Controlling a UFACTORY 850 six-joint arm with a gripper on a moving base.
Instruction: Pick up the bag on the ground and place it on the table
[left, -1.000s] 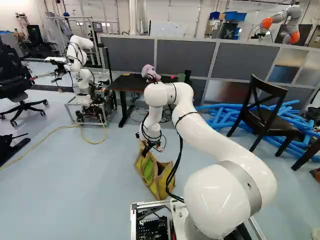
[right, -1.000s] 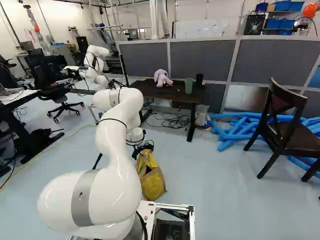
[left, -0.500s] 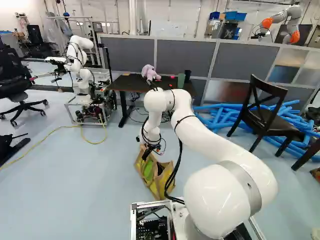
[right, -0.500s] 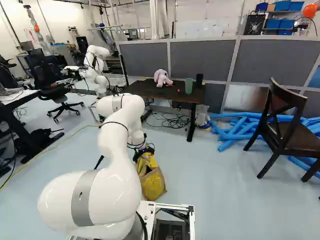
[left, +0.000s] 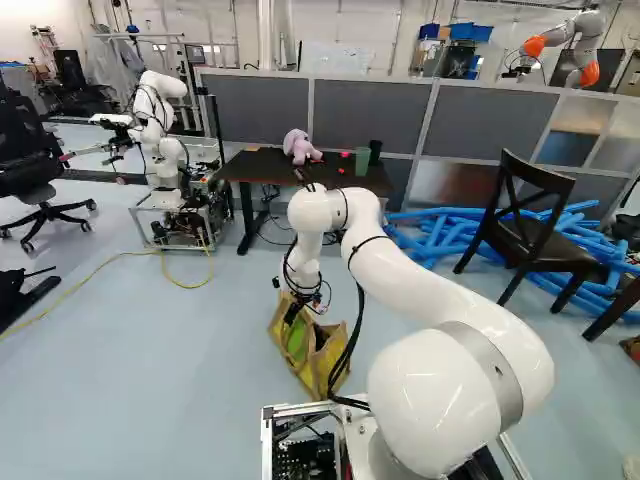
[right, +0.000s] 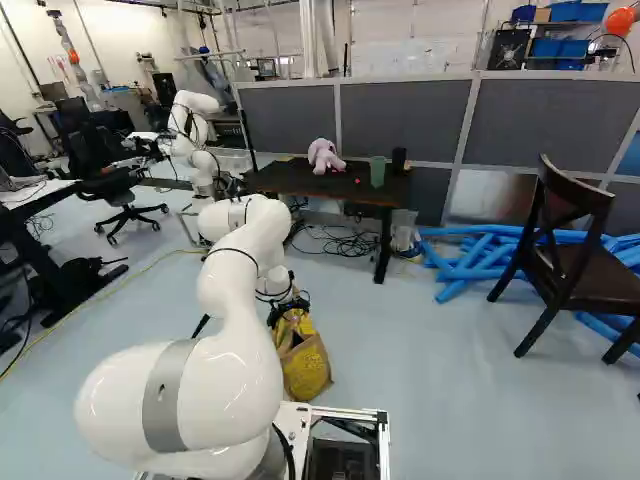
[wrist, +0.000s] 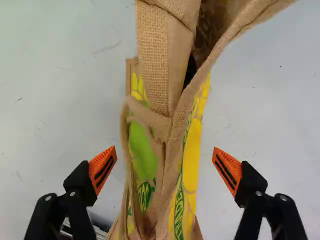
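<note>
Gripper (left: 292, 316) lower — bag (left: 326, 362) lengthwise, between parted fingers (wrist: 103, 167)

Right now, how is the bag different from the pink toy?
The bag is tan, yellow and green; the toy is pink. The bag is on the floor, the toy on the table. The bag stands between the gripper's open fingers; the toy is away from them. Neither is gripped.

Pale floor (left: 150, 380); grey partitions (left: 370, 120); dark chair (left: 533, 248); apparently blue bins (right: 566, 12).
</note>
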